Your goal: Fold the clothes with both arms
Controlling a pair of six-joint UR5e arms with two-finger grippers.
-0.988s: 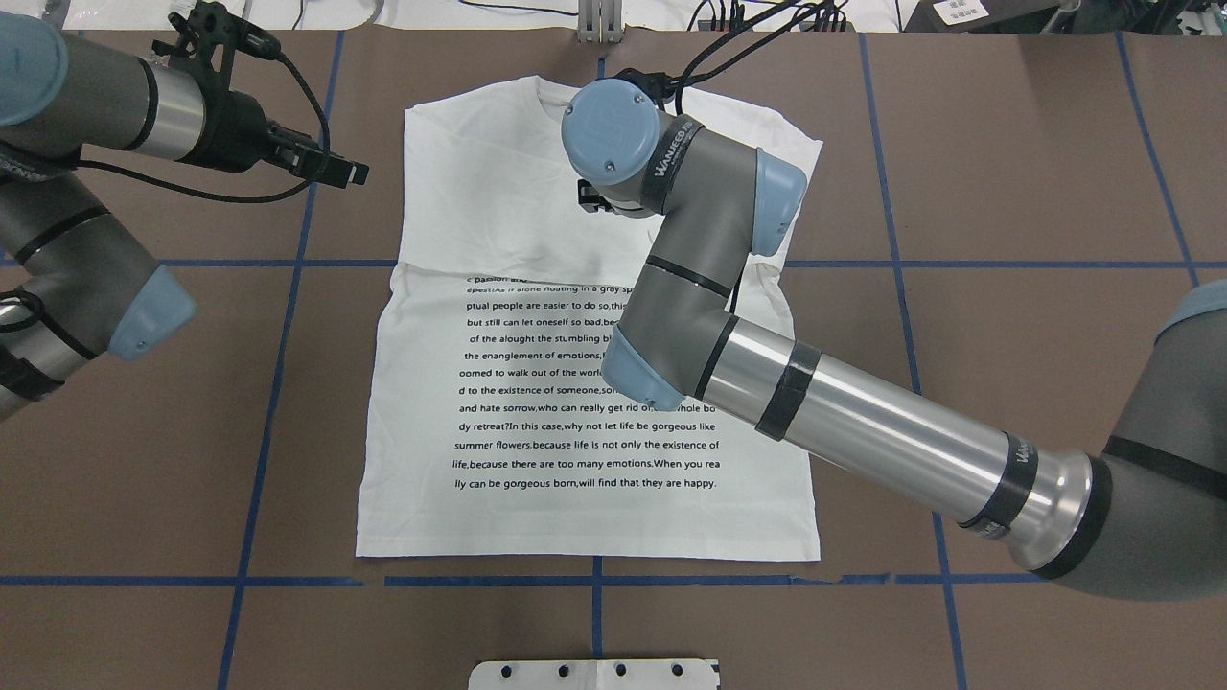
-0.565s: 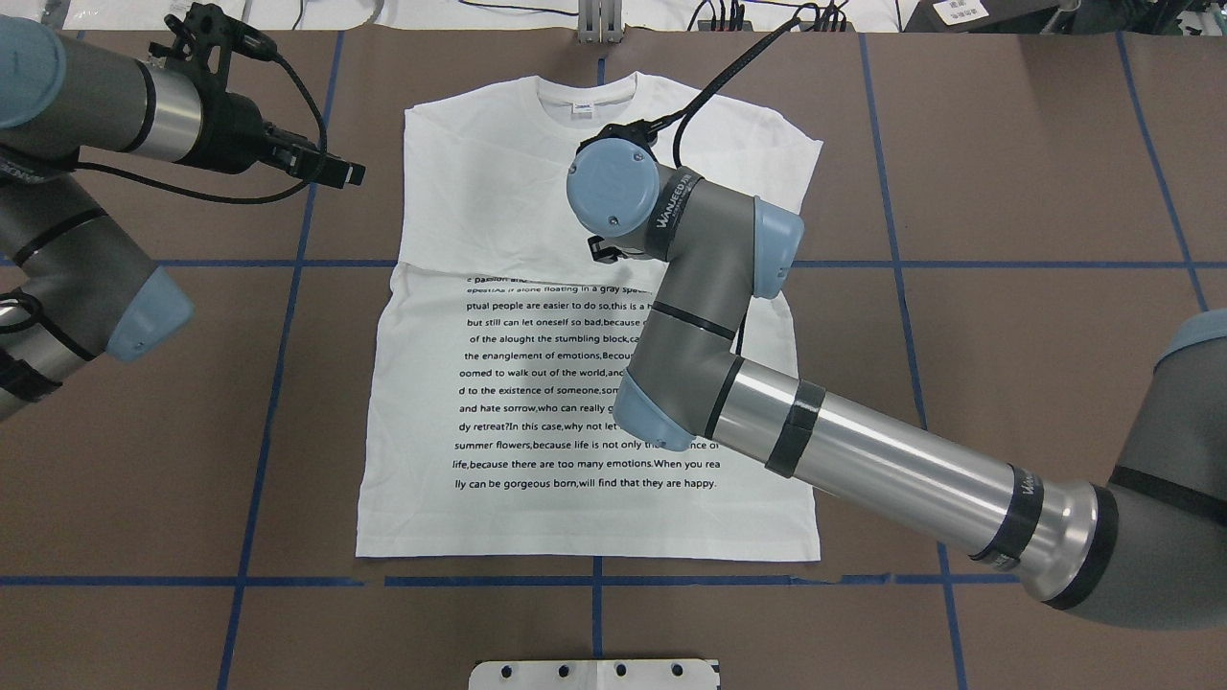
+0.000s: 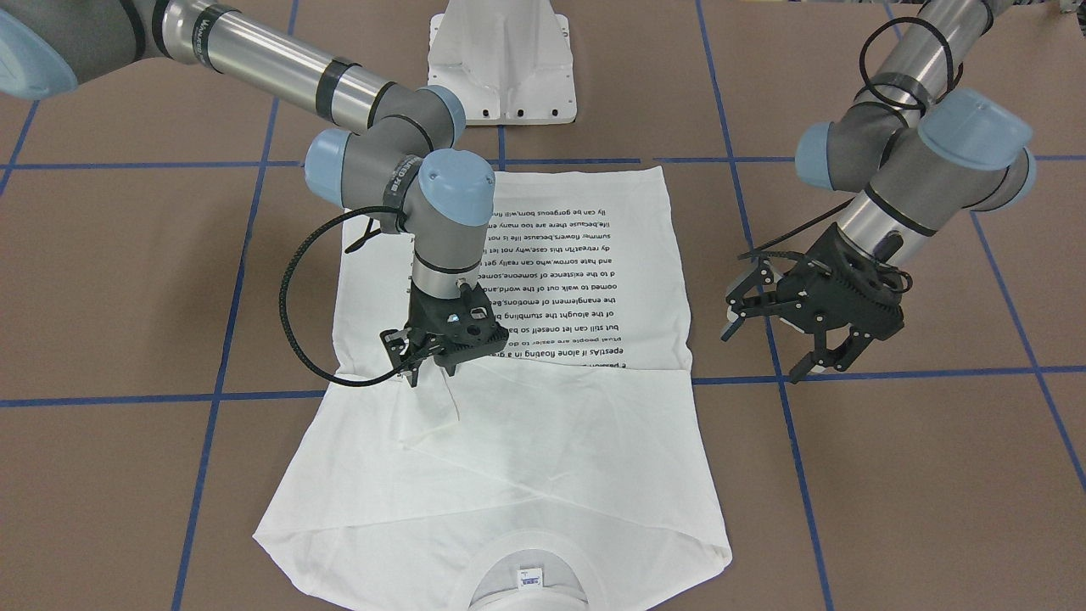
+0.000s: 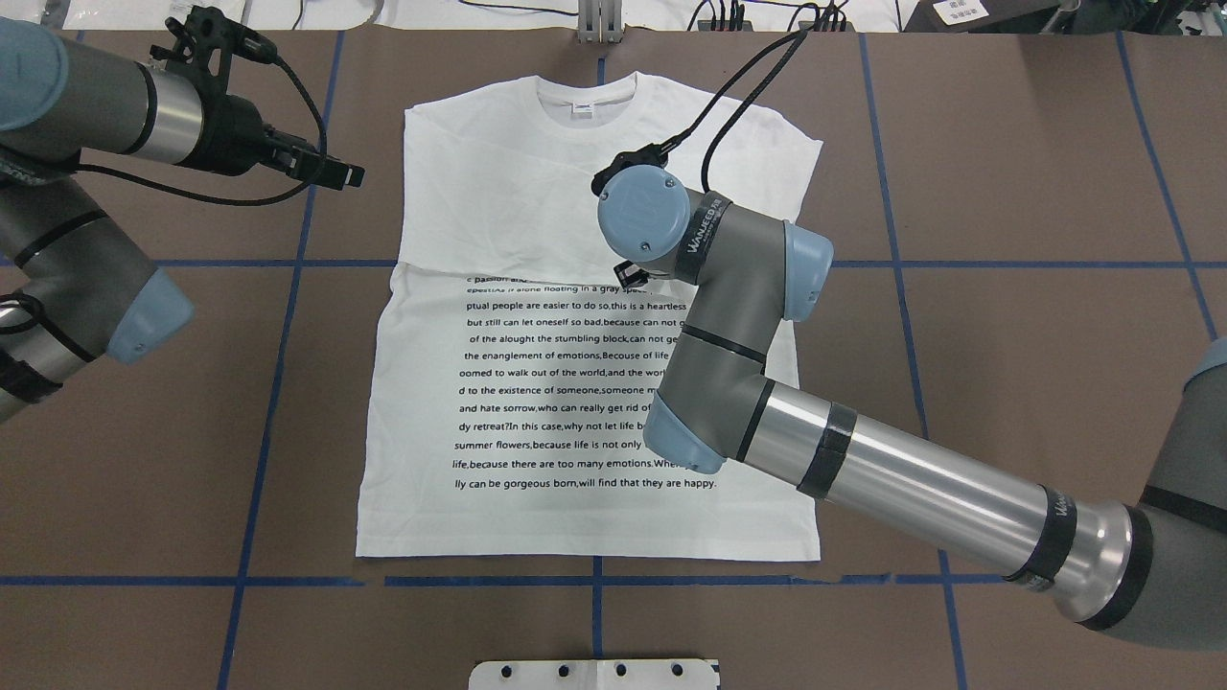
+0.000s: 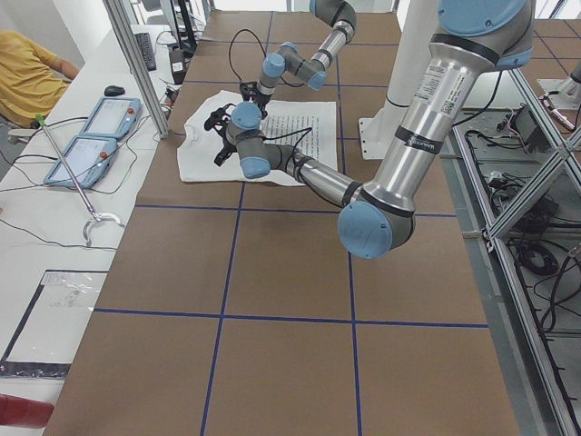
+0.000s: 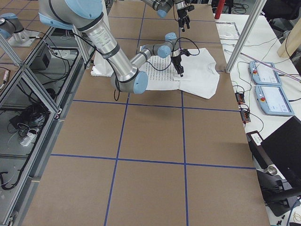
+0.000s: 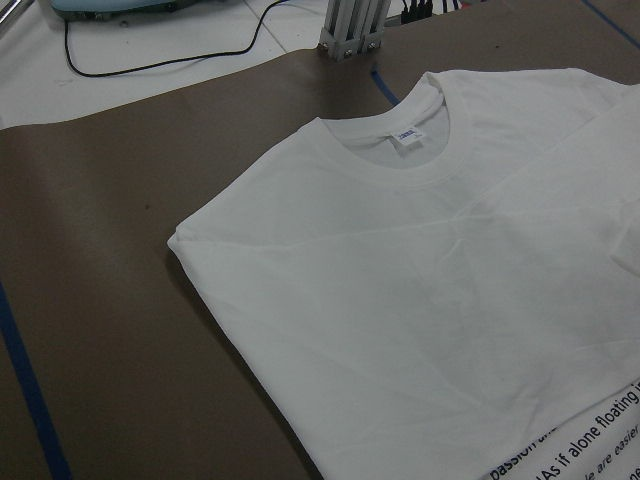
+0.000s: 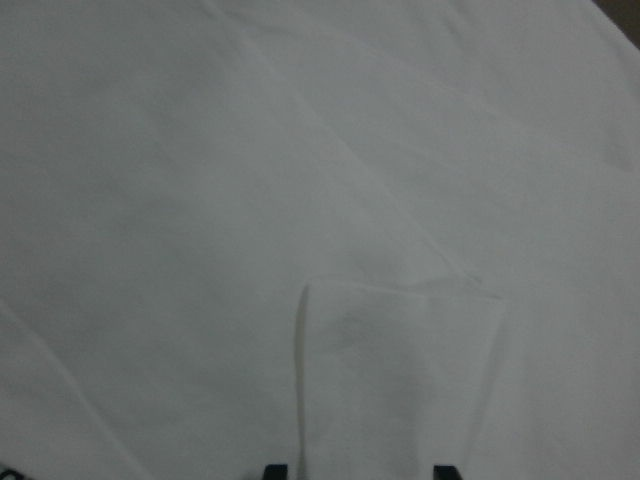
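The white shirt (image 4: 508, 192) lies flat in the middle of the brown table, collar and label (image 4: 582, 108) at the far side, black text (image 4: 566, 393) facing up on the near half. My right gripper (image 3: 431, 372) hangs over the shirt's middle, closing on a flap of white fabric (image 8: 400, 370) that shows between its fingertips. From overhead the right wrist (image 4: 644, 213) hides that gripper. My left gripper (image 3: 768, 350) is open and holds nothing, hovering above bare table beside the shirt's edge (image 4: 345, 174). The left wrist view shows the shirt (image 7: 400, 280) and its collar.
The white pedestal base (image 3: 501, 68) stands at the robot's side of the table. Blue tape lines (image 4: 278, 264) cross the brown surface. An aluminium post (image 4: 599, 19) stands beyond the collar. Control pendants (image 5: 91, 136) and a seated person (image 5: 27, 73) are at the side bench.
My right arm has drawn back toward the robot's side and slightly right, lowering its gripper toward the fabric, uncovering the collar. The left arm has stayed still.
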